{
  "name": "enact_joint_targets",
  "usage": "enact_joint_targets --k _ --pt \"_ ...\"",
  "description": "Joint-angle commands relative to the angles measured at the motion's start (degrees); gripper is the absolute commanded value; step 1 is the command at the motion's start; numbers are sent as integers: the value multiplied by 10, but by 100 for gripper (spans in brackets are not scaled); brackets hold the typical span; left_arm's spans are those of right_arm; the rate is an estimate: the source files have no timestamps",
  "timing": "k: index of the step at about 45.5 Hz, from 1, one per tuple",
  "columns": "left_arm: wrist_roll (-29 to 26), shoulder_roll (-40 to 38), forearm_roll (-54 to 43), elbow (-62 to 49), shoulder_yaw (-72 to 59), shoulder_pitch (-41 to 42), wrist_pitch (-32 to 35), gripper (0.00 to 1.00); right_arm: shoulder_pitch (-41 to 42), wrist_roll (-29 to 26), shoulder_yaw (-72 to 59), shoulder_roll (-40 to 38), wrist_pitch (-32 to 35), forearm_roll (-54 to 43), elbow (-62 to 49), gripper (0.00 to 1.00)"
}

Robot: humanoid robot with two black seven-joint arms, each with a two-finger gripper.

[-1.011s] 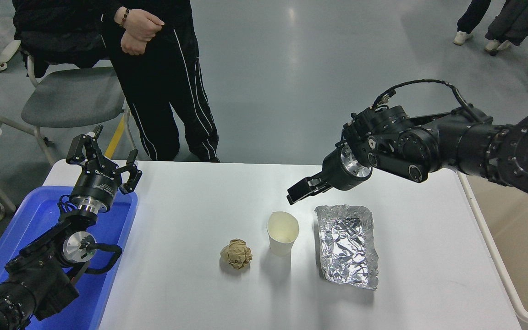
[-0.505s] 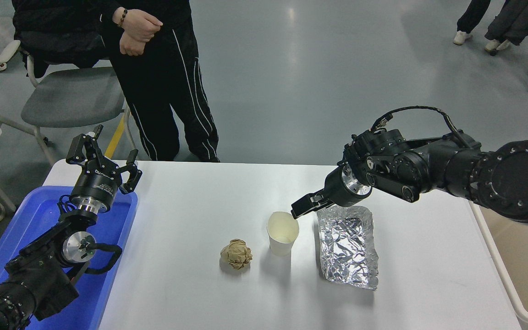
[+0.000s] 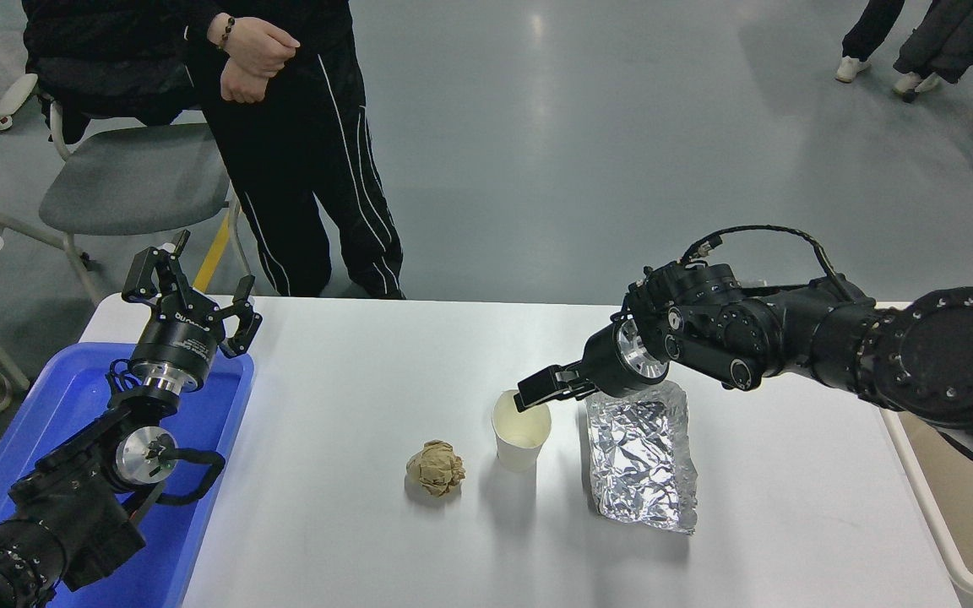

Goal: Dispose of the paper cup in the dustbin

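At the paper cup's (image 3: 521, 438) far rim, the right gripper's (image 3: 530, 393) fingers sit nearly closed, gripping nothing yet.

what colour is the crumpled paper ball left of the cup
Light brown, like kraft paper. The crumpled paper ball shows best in the head view.

- paper cup (image 3: 521, 437) upright mid-table, paper ball (image 3: 436, 467) just left of it, foil tray (image 3: 643, 458) just right
- right gripper (image 3: 530, 394) at cup's far rim
- blue bin (image 3: 73, 397) off table's left edge, left gripper (image 3: 191, 287) parked above it
- dustbin (image 3: 934, 515) off right edge
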Motion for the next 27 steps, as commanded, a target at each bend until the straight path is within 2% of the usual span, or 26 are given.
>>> enact_joint_targets --k 1,18,27 --pt "0 0 0 0 0 0 0 100 -37 0 10 0 -10 -6 -20 100" --pt "0 0 0 0 0 0 0 100 -53 1 3 0 -24 -8 -21 96" --pt "0 0 0 0 0 0 0 100 -53 2 2 0 -30 -18 -22 81"
